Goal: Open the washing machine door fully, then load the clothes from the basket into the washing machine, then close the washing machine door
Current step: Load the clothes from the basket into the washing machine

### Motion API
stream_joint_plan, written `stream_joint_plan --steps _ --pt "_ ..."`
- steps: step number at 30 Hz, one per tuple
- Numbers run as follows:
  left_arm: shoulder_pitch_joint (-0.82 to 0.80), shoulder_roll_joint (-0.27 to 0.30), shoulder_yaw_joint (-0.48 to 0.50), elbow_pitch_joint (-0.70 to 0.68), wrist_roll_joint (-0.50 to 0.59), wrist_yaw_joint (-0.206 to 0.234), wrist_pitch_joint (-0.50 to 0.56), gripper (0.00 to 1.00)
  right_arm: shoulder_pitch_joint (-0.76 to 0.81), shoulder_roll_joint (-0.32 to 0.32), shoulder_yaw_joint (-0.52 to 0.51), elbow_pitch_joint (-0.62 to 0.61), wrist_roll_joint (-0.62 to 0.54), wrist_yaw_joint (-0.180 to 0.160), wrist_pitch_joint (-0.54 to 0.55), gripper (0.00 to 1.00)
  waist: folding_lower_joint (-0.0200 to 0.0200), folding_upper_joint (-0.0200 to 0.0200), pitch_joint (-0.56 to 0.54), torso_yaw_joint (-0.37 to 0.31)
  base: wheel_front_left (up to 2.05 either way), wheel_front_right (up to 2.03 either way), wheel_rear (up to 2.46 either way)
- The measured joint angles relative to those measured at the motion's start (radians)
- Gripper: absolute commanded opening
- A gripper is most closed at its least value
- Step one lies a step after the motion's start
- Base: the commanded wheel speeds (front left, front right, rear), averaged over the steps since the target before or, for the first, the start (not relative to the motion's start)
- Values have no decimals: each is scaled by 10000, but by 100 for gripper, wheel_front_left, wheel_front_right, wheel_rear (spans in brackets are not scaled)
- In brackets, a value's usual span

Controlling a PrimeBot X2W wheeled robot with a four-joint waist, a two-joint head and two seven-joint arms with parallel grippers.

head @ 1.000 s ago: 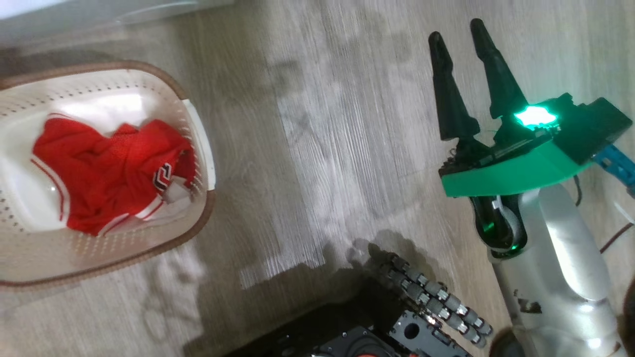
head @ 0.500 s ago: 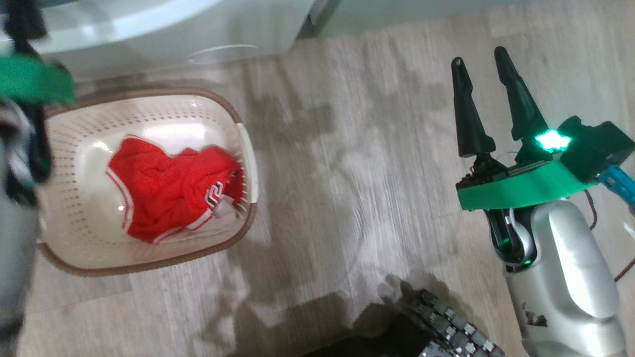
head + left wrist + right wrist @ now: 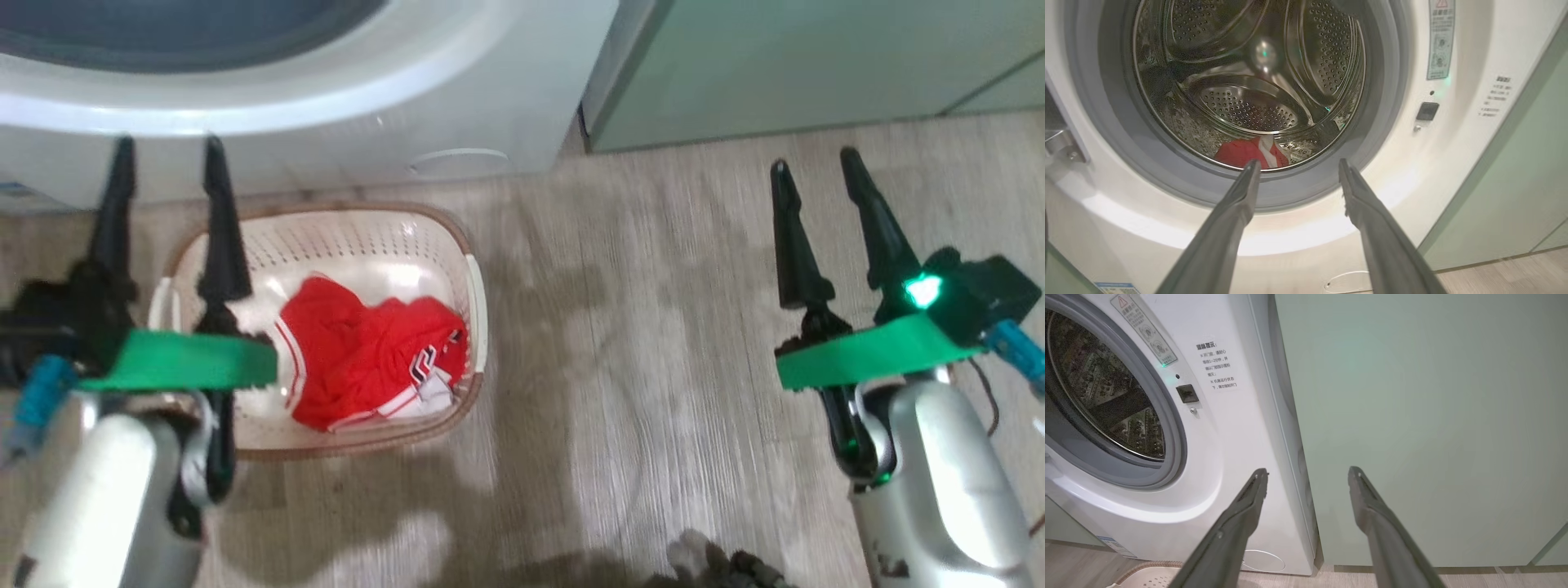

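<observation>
Both pincers stand wide apart and hold nothing: the left pincer [image 3: 168, 145] at the head view's left, the right pincer [image 3: 815, 159] at its right, only the right one over bare grey wood-grain floor [image 3: 620, 343].

That view cuts the white front-loading washing machine [image 3: 343, 114] off at the top, leaving only its lower front and a dark arc of the opening. The left wrist view shows more. The left pincer [image 3: 1298, 162] points at the uncovered, perforated steel drum [image 3: 1249, 102] inside its grey gasket [image 3: 1384, 122]. A red-and-white piece of cloth sits at the drum's lower lip. The door itself is hard to make out, with just a metal hinge part [image 3: 1059, 143] at the left edge.

In the right wrist view the right pincer [image 3: 1307, 470] faces the seam between the machine [image 3: 1229, 465] and the flat pale green cabinet [image 3: 1412, 416], which touch side by side.

The small cream perforated plastic basket [image 3: 359, 241] stands on the floor just in front of the machine, below its round service flap [image 3: 457, 159]. One left finger [image 3: 219, 237] crosses the basket's left rim and hides it. The crumpled bright red mesh jersey with white trim [image 3: 367, 359] lies inside, toward the right wall.
</observation>
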Motion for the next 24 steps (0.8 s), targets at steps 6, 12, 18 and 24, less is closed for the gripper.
stream_joint_plan --steps 6,12,18,24 --pt "818 -493 -142 165 242 -136 0 100 768 0 -161 35 -188 0 0 100 0 0 -914 259 0 0 0" --pt "1586 -798 -56 430 412 -303 0 100 1447 2 -291 23 -355 0 0 100 0 0 -1852 392 0 0 0" --pt "2152 -980 54 715 510 -531 0 100 1973 2 -349 -58 -439 0 115 100 0 0 -2656 483 0 0 0" --pt "2730 -1160 52 915 660 -755 0 100 2674 4 -468 -430 -520 0 476 100 0 0 -3388 587 0 0 0"
